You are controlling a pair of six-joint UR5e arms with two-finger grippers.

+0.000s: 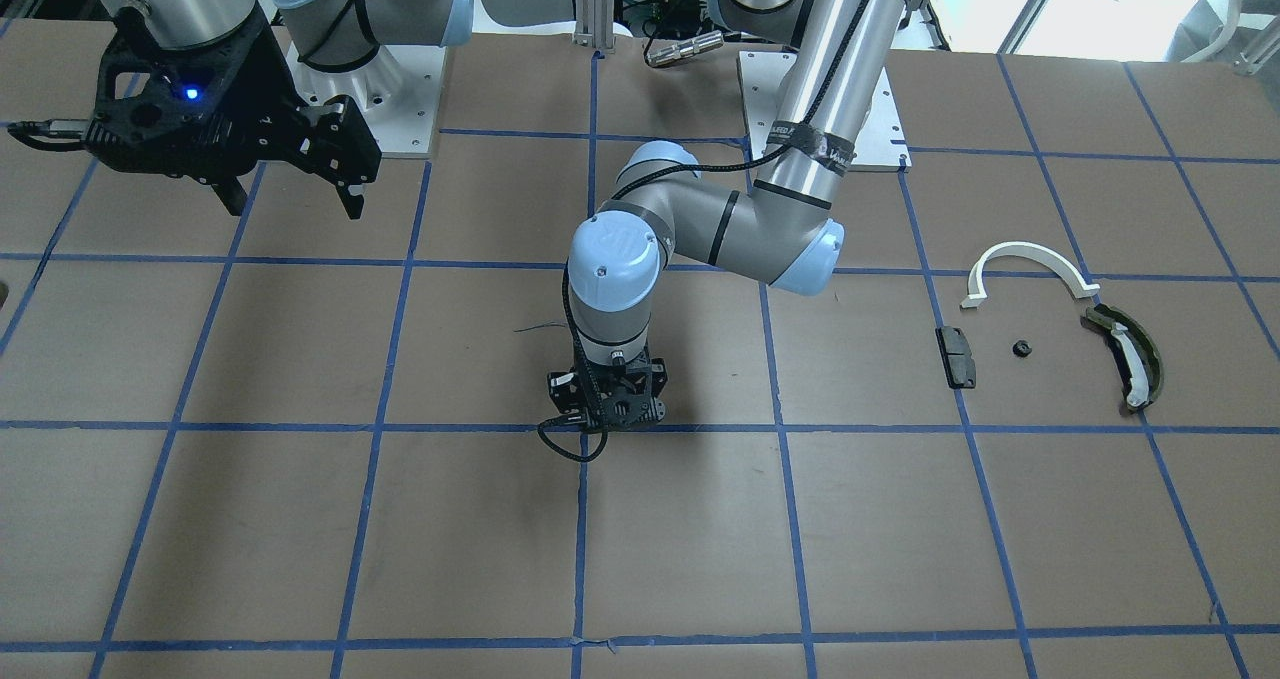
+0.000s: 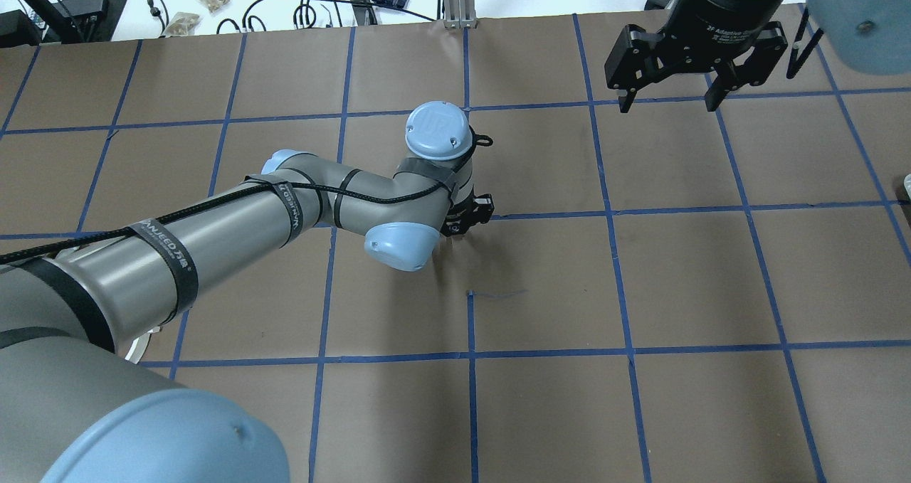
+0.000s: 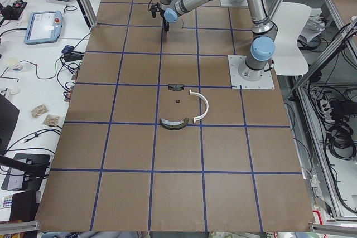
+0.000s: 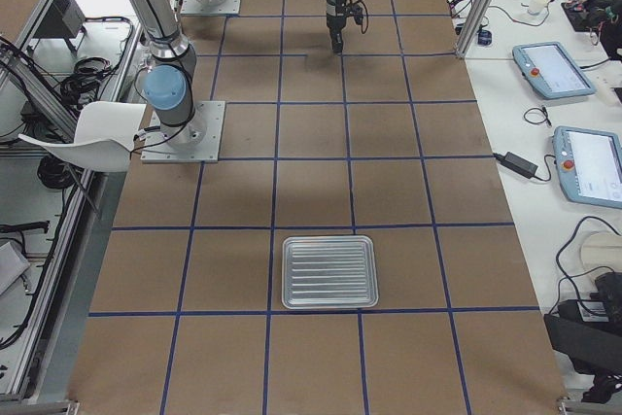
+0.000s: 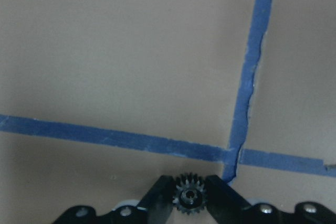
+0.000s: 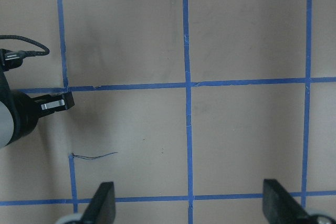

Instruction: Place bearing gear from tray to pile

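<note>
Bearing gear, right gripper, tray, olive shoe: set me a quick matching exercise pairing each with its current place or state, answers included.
Column 1
1. bearing gear
2. right gripper
3. tray
4. olive shoe

Column 2
A. open, held above the table
B. lying on the table next to the white arc
C. clamped in the left gripper
D. silver and ribbed, flat on the table

Pairs: 1-C, 2-A, 3-D, 4-B
</note>
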